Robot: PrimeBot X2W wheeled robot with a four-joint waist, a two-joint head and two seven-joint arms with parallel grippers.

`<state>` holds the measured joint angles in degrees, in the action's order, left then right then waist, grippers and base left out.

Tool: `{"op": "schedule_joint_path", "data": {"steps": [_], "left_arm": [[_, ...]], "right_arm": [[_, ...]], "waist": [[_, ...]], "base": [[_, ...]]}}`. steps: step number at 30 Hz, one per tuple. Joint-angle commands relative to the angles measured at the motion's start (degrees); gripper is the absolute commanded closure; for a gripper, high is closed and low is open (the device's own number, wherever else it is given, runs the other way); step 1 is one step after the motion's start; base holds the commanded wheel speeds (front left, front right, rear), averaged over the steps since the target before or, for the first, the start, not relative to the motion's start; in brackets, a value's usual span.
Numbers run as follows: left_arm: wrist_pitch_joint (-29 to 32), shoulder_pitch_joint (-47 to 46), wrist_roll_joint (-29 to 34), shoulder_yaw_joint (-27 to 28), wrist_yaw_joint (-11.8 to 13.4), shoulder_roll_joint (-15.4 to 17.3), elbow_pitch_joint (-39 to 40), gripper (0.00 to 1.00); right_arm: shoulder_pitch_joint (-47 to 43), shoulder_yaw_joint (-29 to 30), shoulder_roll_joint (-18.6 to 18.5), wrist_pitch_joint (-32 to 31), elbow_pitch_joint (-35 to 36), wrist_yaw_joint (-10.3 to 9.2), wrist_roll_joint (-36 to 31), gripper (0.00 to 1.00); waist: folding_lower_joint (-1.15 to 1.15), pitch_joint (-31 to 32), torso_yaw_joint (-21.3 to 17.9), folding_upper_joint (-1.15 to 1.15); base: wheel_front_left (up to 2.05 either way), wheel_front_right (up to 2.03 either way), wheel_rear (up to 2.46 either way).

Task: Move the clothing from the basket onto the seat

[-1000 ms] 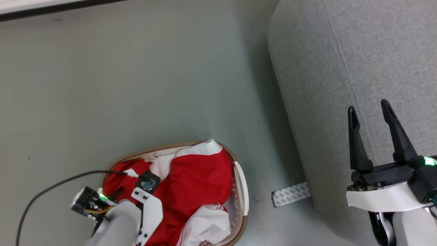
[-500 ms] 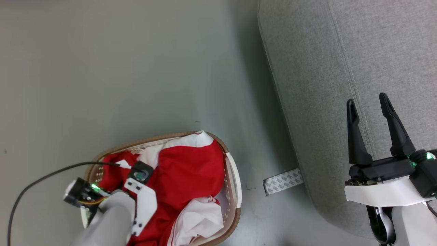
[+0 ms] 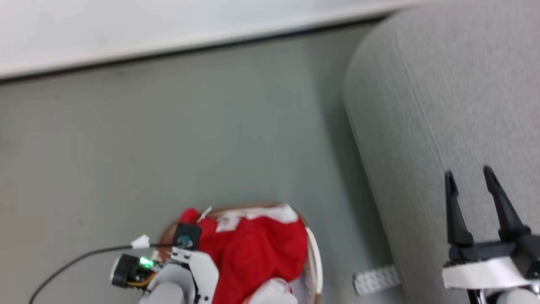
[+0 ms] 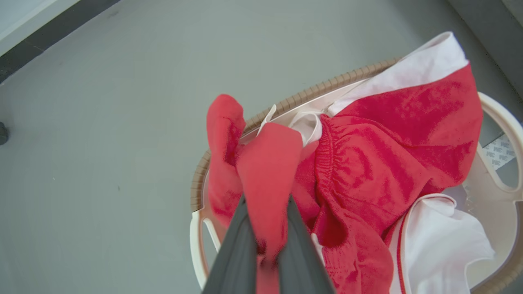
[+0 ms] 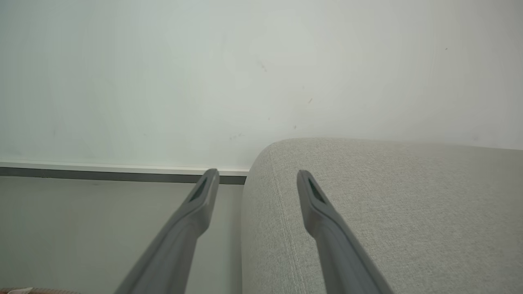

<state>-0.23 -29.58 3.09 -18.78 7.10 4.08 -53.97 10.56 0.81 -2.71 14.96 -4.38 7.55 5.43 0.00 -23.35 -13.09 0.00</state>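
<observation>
The clothing, bright red with white bands, is heaped in the white basket with a tan rim. My left gripper is shut on a raised fold of the red clothing, which stands above the pile near the basket's rim. In the head view the basket sits at the bottom centre with the clothing in it, and my left wrist is over its left side. My right gripper is open and empty above the light grey seat. The right wrist view has the right gripper at the seat's rounded edge.
Grey-green floor lies between basket and seat. A strip of patterned tape lies on the floor at the seat's foot. A black cable trails left from my left wrist. A pale wall with a dark baseboard runs behind.
My left gripper has gone from open to shut on a fold of the red clothing. The head camera has tilted up, bringing the wall into view. The right gripper stays open.
</observation>
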Motion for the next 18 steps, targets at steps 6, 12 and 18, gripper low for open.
{"op": "schedule_joint_path", "data": {"steps": [6, 12, 18], "left_arm": [[-2.13, 5.79, -5.3, 0.15, -0.24, -0.95, 6.23, 1.0], [-1.0, 10.38, -8.48, -1.07, 0.79, -1.1, 14.84, 1.0], [1.83, 13.8, -9.95, -1.44, 2.04, -1.06, 25.05, 1.0]], "right_arm": [[-5.66, 2.22, -0.15, 0.15, -0.88, -0.12, -1.22, 0.0], [-9.93, 2.32, -0.16, 0.15, -1.14, -0.12, -1.53, 0.0], [-13.29, 2.23, -0.15, 0.15, -1.43, -0.12, -1.98, 0.0]], "waist": [[0.0, 12.81, 7.44, 0.0], [0.0, 18.37, 9.32, 0.0], [0.0, 22.52, 10.18, 0.0]], "base": [[0.0, 0.0, 0.0], [0.0, 0.0, 0.0], [0.0, 0.0, 0.0]]}}
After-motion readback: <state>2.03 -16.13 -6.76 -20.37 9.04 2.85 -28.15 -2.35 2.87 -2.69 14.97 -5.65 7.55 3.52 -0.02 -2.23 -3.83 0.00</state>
